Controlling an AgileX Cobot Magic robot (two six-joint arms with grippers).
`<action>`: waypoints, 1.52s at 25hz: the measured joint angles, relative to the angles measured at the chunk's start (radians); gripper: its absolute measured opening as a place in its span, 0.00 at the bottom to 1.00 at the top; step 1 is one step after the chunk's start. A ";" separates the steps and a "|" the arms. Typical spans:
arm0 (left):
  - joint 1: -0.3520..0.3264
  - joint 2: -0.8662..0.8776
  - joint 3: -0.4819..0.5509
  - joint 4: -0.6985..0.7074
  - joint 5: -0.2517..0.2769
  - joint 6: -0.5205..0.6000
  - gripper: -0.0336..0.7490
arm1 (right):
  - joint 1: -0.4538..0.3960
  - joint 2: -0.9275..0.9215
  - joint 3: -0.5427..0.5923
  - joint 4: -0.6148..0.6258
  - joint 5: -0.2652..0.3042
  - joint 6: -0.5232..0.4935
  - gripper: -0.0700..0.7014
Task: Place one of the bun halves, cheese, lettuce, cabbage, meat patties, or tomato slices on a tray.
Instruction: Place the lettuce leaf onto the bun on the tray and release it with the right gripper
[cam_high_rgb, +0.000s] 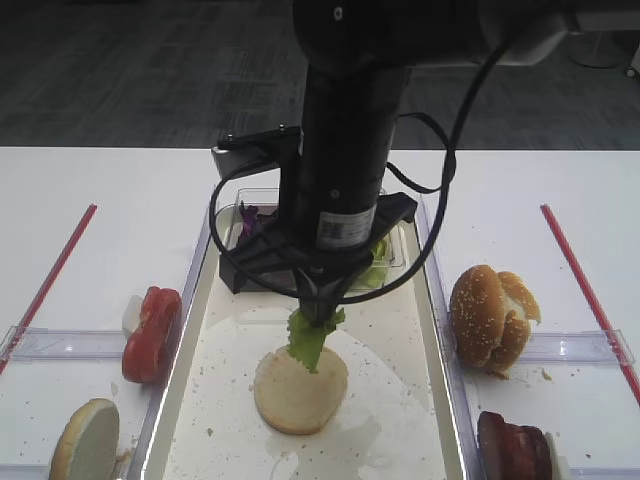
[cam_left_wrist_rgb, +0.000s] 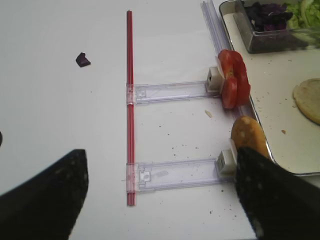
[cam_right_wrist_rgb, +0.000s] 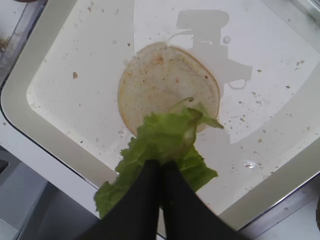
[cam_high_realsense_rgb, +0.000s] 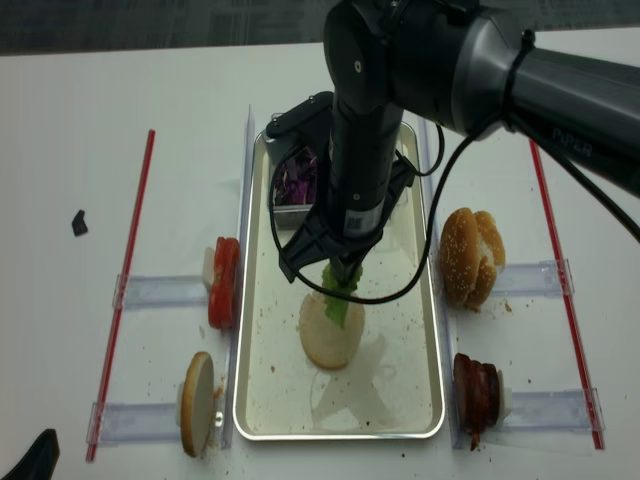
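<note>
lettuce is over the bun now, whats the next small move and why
Probably lower a little, then open. The right end effector is shut on the lettuce, which hangs just above the far edge of the bun half on the tray. A short drop should land it flat.

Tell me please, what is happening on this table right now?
The right gripper holds a lettuce leaf in its shut fingers, just above a pale bun half lying on the tray. The left gripper waits open off to the side, holding nothing.
</note>
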 joint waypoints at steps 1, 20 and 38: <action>0.000 0.000 0.000 0.000 0.000 0.000 0.75 | 0.000 0.000 0.003 0.002 0.000 -0.002 0.16; 0.000 0.000 0.000 0.000 0.000 0.000 0.75 | 0.001 0.060 0.004 0.105 -0.006 -0.074 0.16; 0.000 0.000 0.000 0.000 0.000 0.000 0.75 | 0.001 0.155 0.004 0.109 -0.063 -0.106 0.16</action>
